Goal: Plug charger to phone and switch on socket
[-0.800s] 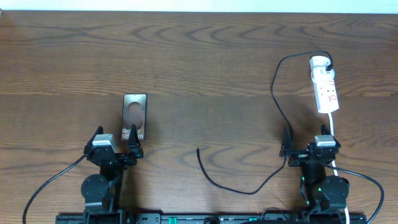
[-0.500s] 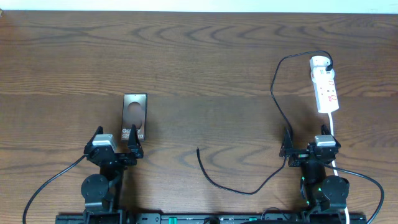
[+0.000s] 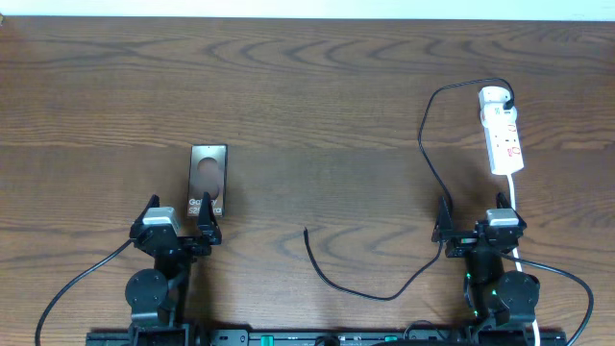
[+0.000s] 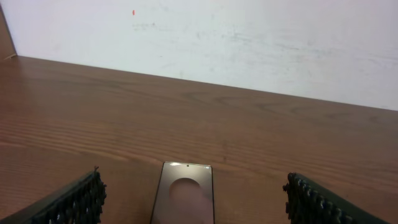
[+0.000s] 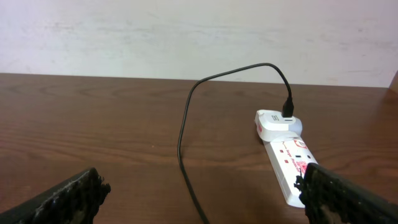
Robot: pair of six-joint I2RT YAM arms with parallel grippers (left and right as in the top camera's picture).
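Table (image 3: pixel 307 86): dark brown wood (the grain runs side to side), carrying everything below.
Phone (image 3: pixel 209 180): lies flat at about 9 o'clock from the table's middle, its long axis running 12 to 6; the darker round mark is toward 12 and the white lettering toward 6.
Socket (image 3: pixel 502 135): white strip at about 2 to 3 o'clock, lying 12 to 6, with red marks on top and its rounded end toward 12.
White cord (image 3: pixel 516 207): leaves the socket's 6 o'clock end and heads for the near edge.
Charger (image 3: pixel 423 144): black cable plugged in at the socket's 12 o'clock end. It arcs toward 9, drops toward 6 and sweeps across the wood. Its free tip lies at about 6 o'clock, well apart from the phone.
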